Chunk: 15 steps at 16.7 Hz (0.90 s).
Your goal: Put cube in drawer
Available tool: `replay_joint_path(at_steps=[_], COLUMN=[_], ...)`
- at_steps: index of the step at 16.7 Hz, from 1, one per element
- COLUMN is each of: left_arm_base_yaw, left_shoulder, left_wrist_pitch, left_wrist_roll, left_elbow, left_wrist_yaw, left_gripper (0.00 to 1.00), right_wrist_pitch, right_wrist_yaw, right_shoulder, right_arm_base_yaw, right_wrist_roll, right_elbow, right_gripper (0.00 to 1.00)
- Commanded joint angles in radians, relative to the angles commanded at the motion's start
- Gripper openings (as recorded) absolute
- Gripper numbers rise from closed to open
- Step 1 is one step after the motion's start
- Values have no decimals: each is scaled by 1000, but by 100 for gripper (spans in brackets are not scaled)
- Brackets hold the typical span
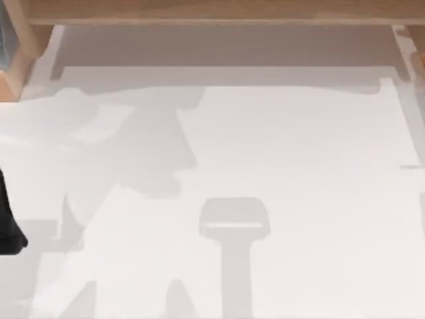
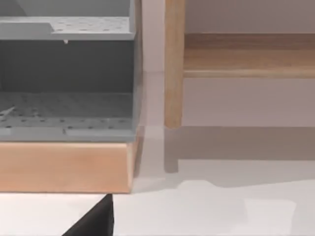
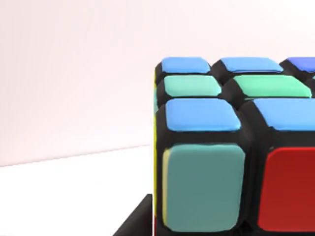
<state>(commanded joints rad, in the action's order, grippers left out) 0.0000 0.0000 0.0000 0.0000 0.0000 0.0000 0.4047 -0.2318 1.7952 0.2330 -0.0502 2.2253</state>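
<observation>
The puzzle cube [image 3: 236, 147], with blue, green and red squares, sits right up close to the right arm's wrist camera held in the right pincer. The left arm [image 1: 8, 226] is at nine o'clock on the table. A gray drawer shelf [image 2: 69, 113] on a wooden base [image 2: 64, 167] faces its camera. Whether the left pincer is released or clenched cannot be told.

Wooden frame [image 1: 219, 12] along the table's [image 1: 299, 199] far edge, shelf unit [image 2: 66, 73] beside a post [image 2: 173, 64]

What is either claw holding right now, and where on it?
The right claw is holding the cube. The cube sits very close to the right wrist camera, with a black fingertip against its lower left edge. The left wrist view faces the drawer unit, with no hold visible.
</observation>
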Motion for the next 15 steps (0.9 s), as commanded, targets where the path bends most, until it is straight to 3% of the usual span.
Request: replay_joint_path(at_steps=[7, 11, 15], left_arm_base_yaw=[0, 0, 0], left_shoulder=[0, 0, 0], left_wrist_pitch=[0, 0, 0], left_wrist_roll=[0, 0, 0], left_elbow=[0, 0, 0], left_wrist_yaw=[0, 0, 0], left_gripper=[100, 100, 100], right_wrist_pitch=[692, 1016, 1212], right_wrist_yaw=[34, 94, 165], right_shoulder=[312, 581, 814], right_arm_base_yaw=[223, 208, 154], right_wrist_roll=[-187, -272, -307], right_elbow=[332, 479, 598], right_gripper=[0, 0, 0])
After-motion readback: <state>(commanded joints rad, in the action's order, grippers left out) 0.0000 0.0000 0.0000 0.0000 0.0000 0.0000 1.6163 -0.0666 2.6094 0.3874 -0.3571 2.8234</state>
